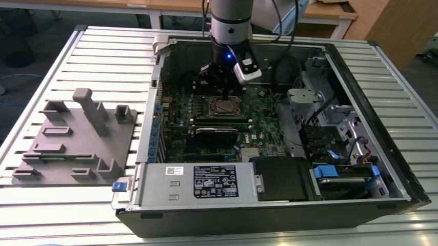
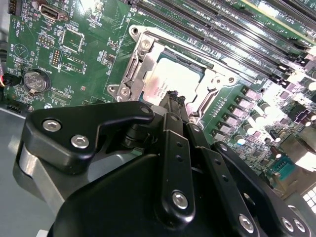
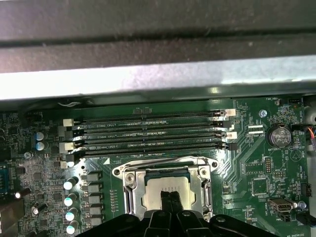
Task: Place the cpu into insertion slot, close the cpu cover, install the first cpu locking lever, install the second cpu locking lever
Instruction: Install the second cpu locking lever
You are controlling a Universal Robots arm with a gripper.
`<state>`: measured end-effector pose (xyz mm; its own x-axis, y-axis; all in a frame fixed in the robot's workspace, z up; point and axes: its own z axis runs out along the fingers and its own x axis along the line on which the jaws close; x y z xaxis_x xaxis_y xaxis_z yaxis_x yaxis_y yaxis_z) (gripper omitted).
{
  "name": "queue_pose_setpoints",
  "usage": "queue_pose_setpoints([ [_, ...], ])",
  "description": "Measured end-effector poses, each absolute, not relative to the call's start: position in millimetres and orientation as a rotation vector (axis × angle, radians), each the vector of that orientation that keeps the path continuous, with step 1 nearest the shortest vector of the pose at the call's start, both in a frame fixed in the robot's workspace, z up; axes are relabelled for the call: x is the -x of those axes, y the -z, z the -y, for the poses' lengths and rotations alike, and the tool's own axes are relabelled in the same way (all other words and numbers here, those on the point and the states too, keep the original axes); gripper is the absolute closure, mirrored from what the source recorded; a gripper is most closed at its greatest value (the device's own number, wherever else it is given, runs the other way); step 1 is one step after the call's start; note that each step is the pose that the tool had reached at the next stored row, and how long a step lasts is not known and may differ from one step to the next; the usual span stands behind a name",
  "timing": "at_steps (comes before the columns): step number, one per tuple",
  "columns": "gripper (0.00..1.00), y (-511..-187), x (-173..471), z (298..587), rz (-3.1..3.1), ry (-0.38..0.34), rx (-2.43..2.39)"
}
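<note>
Reaching down into an open computer case (image 1: pixel 274 205), the robot arm (image 1: pixel 229 20) holds its gripper (image 1: pixel 226 95) directly above the insertion slot (image 1: pixel 225 106), which sits on the green motherboard (image 1: pixel 205 148) toward the far side of the case. In both wrist views the two black fingertips (image 3: pixel 170 205) press flat together with no gap, so the claw is clenched and carries nothing. Their tips hang just over the cpu (image 2: pixel 170 81), whose pale silver-grey top lies flat inside the slot (image 2: pixel 148 54). The cpu cover (image 3: pixel 168 170), a shiny metal frame with a square opening, lies down around the chip (image 3: pixel 168 187), its screws showing at the corners. Whether the fingertips touch the chip cannot be told. Long black memory slots (image 3: pixel 153 131) run just beyond the socket on its far side. In the exterior view, a silver-grey power supply box (image 1: pixel 205 182) with a white label fills the left part of the near edge of the case. A grey fixture block (image 1: pixel 72 141) rests on the slatted table (image 1: pixel 102 51), close beside the case at the exterior view's left.
</note>
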<state>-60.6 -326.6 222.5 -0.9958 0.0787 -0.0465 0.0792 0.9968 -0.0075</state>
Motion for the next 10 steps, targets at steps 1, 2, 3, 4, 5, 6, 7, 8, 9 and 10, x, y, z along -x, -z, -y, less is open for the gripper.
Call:
queue_pose_setpoints([
  [1,0.9,-222.5,60.6,326.6,-3.093,0.014,-0.122],
  [2,0.9,-222.7,60.6,326.6,-3.093,0.015,-0.122],
  [3,0.9,-223.0,60.6,326.6,-3.093,0.015,-0.122],
  [4,0.9,-223.3,60.6,326.6,-3.093,0.015,-0.122],
  [5,0.9,-223.7,60.6,326.6,-3.093,0.015,-0.122],
  [6,0.9,-224.0,60.5,326.6,-3.093,0.014,-0.122],
  [7,0.9,-224.0,60.5,326.5,-3.093,0.014,-0.122],
  [8,0.9,-224.4,60.6,326.6,-3.093,0.014,-0.122],
  [9,0.9,-224.7,60.5,326.6,-3.093,0.014,-0.122],
  [10,0.9,-224.8,60.5,326.6,-3.093,0.014,-0.122],
])
